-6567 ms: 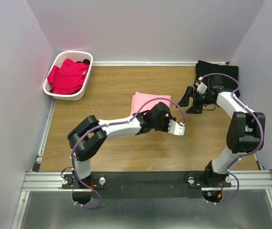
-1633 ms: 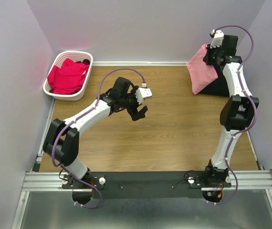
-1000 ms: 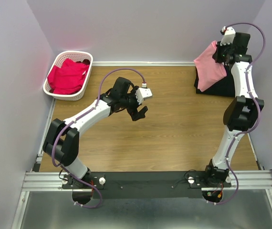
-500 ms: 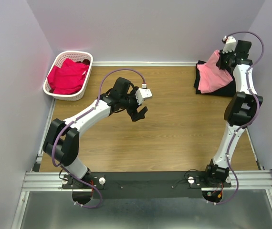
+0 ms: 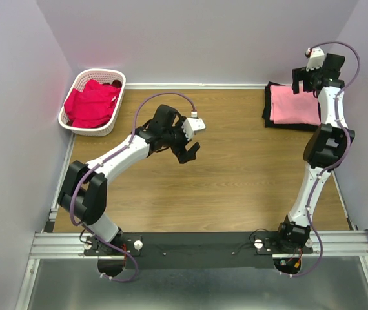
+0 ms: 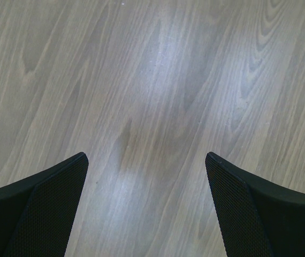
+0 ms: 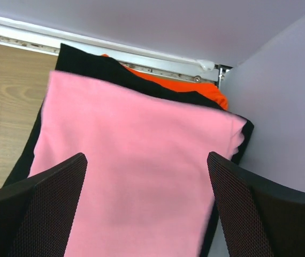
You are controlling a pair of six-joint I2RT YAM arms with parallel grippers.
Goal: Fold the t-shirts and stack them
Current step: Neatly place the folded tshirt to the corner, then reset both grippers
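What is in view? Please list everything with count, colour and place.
pink t-shirt: one, salmon, folded on the black one, far right corner
black t-shirt: one, black, under the pink
orange fabric: one, orange, under the black t-shirt's far edge
red t-shirts: count unclear, magenta-red, in the basket
basket: one, white, far left corner
table: one, brown wood
left fingers: two, black, open over bare table
right fingers: two, black, open over the pink t-shirt
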